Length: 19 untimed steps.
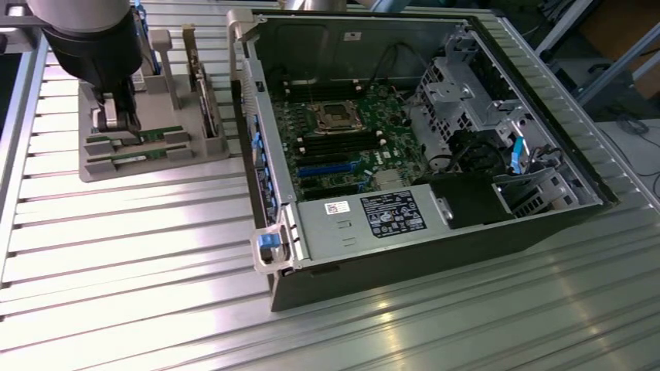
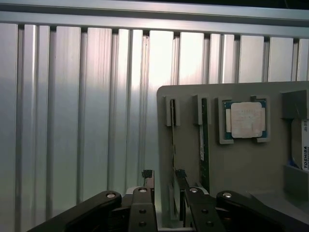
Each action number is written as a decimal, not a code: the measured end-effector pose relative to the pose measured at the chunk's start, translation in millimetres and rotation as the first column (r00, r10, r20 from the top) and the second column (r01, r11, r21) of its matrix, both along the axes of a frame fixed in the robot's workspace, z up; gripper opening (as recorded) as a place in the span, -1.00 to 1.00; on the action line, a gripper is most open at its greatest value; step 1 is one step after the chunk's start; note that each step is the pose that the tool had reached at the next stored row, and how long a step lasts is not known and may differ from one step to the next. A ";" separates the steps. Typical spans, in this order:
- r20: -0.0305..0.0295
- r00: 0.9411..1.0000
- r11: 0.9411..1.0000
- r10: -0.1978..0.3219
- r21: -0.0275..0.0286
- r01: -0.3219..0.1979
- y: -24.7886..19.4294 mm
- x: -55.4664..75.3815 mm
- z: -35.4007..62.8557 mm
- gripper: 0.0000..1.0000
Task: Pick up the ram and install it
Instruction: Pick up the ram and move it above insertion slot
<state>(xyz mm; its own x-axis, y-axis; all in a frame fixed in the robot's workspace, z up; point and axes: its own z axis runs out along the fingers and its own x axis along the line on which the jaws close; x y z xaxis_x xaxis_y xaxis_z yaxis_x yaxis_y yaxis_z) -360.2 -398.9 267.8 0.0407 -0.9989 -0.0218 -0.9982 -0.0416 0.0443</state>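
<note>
Two green ram sticks stand on edge in a grey holder tray at the exterior view's left. In the wrist view the ram nearest the tray's edge shows as a thin line, and the second ram beside it carries a white label. My gripper is open and low over the tray, its black fingertips standing either side of the thin stick's near end with a gap on both sides. In the exterior view the gripper hangs over the green ram at the tray's left end.
On the same tray are a square silver processor chip and a grey hard drive. The open computer case lies to the exterior view's right, with its motherboard and ram slots exposed. Ribbed aluminium table surrounds both.
</note>
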 end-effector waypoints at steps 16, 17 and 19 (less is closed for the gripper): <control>0.000 1.000 1.000 0.000 0.000 0.000 0.0 0.0 -9.3 -0.40; 0.000 1.000 1.000 0.000 0.000 0.000 0.0 0.0 -9.9 -0.40; 0.000 1.000 1.000 0.000 0.000 0.000 0.0 0.0 -10.8 -0.40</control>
<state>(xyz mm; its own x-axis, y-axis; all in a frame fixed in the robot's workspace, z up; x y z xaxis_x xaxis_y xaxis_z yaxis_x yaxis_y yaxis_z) -360.2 -399.0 257.0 0.0410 -0.9989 -0.0218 -0.9981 -0.0419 0.0442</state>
